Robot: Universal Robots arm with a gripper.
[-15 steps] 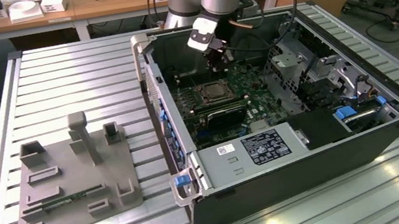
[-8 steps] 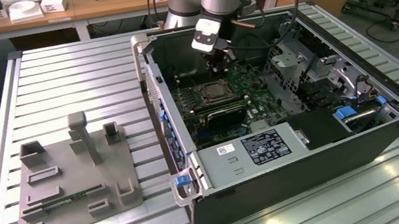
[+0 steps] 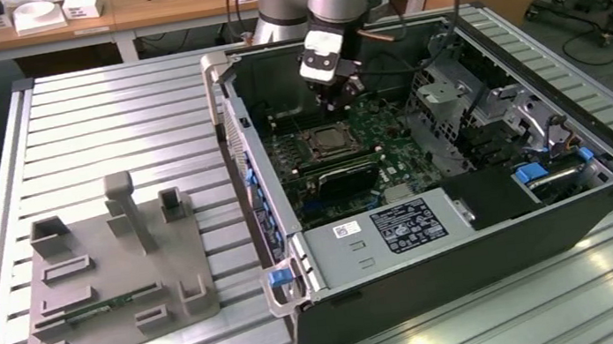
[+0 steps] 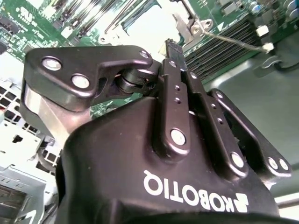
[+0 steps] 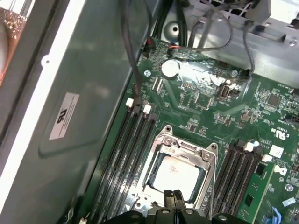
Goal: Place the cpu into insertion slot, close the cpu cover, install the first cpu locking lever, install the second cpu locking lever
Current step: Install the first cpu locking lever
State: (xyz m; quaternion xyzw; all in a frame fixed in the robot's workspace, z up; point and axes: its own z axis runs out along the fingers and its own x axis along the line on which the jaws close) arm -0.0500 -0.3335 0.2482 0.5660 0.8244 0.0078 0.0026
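The cpu (image 5: 175,178) lies flat in the socket on the green motherboard, its silver-grey top showing through the window of the cpu cover (image 5: 186,144). The cover lies down around it as a silvery frame. In the exterior view the socket with the cpu (image 3: 333,140) sits inside the open computer case (image 3: 597,214). My gripper (image 5: 174,196) hangs just above the socket's edge, fingers pressed together with nothing visible between them. In the second wrist view the fingers (image 4: 174,79) point at the socket, and a thin wire lever (image 4: 229,38) runs beside it.
Black memory slots (image 5: 126,154) flank the socket on both sides. Cables (image 5: 135,56) hang along the case wall near the arm. A grey box with a white label (image 3: 403,229) fills the case front. A grey fixture plate (image 3: 113,277) lies on the table at the exterior view's left.
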